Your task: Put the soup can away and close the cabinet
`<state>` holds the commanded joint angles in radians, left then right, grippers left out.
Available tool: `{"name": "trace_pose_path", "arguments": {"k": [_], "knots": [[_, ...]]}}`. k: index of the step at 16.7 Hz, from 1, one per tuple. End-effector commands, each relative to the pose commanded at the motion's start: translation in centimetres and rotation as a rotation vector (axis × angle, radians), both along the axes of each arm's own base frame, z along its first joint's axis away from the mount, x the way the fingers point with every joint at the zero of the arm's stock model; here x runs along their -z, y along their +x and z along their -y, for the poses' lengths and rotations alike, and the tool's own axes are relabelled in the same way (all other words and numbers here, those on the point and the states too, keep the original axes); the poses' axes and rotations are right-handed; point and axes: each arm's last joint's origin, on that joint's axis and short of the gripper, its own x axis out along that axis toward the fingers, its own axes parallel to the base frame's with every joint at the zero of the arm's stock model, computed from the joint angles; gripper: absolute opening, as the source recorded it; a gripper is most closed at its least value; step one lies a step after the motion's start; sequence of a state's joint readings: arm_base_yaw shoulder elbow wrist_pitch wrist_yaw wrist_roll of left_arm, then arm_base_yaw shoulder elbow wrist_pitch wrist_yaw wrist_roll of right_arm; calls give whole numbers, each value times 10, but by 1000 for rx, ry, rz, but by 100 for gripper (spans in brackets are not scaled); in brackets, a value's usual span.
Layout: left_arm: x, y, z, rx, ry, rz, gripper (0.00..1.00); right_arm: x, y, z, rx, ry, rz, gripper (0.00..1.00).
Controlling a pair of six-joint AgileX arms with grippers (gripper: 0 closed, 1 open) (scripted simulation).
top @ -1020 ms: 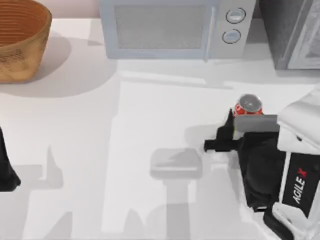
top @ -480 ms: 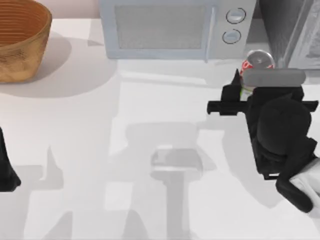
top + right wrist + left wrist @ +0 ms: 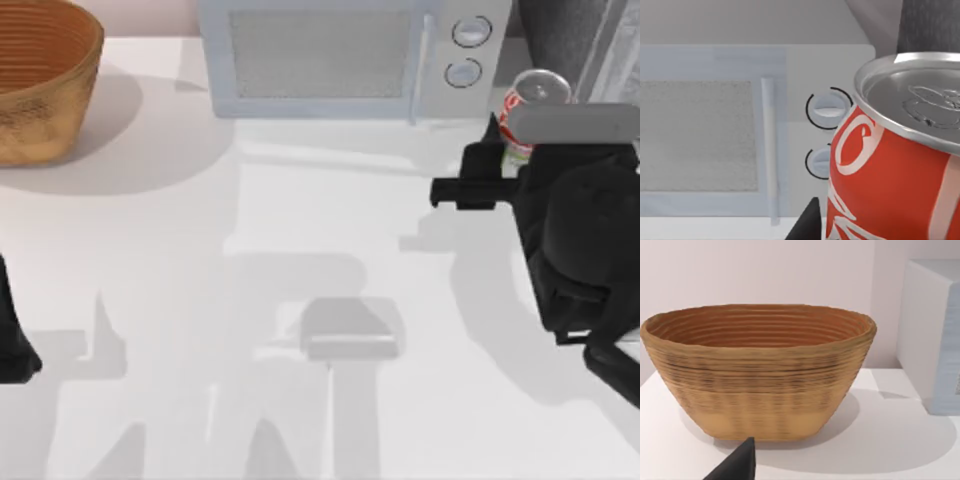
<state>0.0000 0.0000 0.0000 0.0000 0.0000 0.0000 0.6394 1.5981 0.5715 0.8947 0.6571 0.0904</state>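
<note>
Soup can [image 3: 527, 108] sits upright at the far right of the bench [image 3: 300, 250], close to its back edge, just in front of the microwave's [image 3: 340, 55] right end and beside the dark speckled cabinet [image 3: 560, 30] in the back right corner. Its silver top faces up, with the red label and a strip of the yellow-green band showing below it. In the right wrist view the soup can [image 3: 890, 170] looms close, its red label with white lettering and metal lid in front of the microwave's two round knobs [image 3: 827, 109] and door handle. The right gripper [image 3: 515, 150] holds the can from the near side: its fingers [image 3: 490, 145] are pinched onto the can's body, one dark finger showing on the can's left and a grey bar crossing just in front of the can. One dark fingertip [image 3: 810, 222] shows beside the label. The cabinet's pale framed door [image 3: 612, 50] stands angled at the right edge. The left arm [image 3: 12, 340] is parked at the bench's left edge, well apart from the can; I cannot tell how its fingers stand, one dark tip [image 3: 737, 465] pointing toward the woven basket [image 3: 40, 75] in the back left corner.
</note>
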Motion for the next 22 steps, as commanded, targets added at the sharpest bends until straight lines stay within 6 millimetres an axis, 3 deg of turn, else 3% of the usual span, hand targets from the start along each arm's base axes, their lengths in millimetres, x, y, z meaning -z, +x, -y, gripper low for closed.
{"name": "trace_pose_path", "arguments": {"k": [4, 9, 13, 17, 20, 22], "knots": [[0, 0, 0, 0, 0, 0, 100, -1, 1, 3, 5, 1, 1, 0], [0, 0, 0, 0, 0, 0, 100, -16, -11, 38, 2, -23, -19, 0], [0, 0, 0, 0, 0, 0, 100, -32, -48, 81, -39, 8, -18, 0], [0, 0, 0, 0, 0, 0, 100, -51, -100, 124, -76, 94, 124, 0], [0, 0, 0, 0, 0, 0, 100, -47, -130, 145, -76, 91, 212, 0], [0, 0, 0, 0, 0, 0, 100, -31, -141, 155, -61, 61, 210, 0]]}}
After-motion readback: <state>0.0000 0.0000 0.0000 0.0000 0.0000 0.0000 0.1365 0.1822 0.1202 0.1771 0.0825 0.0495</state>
